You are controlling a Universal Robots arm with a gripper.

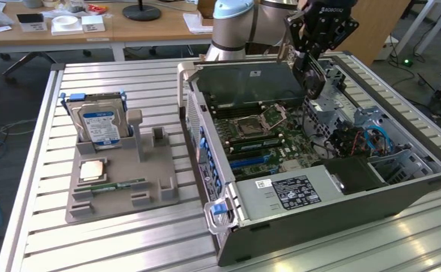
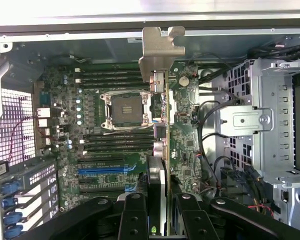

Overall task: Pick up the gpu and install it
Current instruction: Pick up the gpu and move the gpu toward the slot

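My gripper (image 2: pixel 160 216) is shut on the gpu (image 2: pixel 158 165), which I see edge-on in the wrist view, its silver end bracket (image 2: pixel 160 47) pointing away from the camera. A black finger (image 2: pixel 132 215) presses on each side of the card. In the exterior view the gripper (image 1: pixel 308 55) hangs over the far end of the open computer case (image 1: pixel 304 226), and the gpu (image 1: pixel 313 76) stands on edge below it, above the motherboard (image 1: pixel 258 133) and clear of it. The blue expansion slot (image 2: pixel 102 170) lies to one side of the card.
A grey parts holder (image 1: pixel 148 195) on the slatted table at the exterior view's left carries a silver hard drive (image 1: pixel 100 127), a processor (image 1: pixel 92 169) and a green memory stick (image 1: pixel 119 185). Drive cages (image 2: pixel 275 130) and loose cables (image 1: pixel 372 139) crowd the case beside the motherboard.
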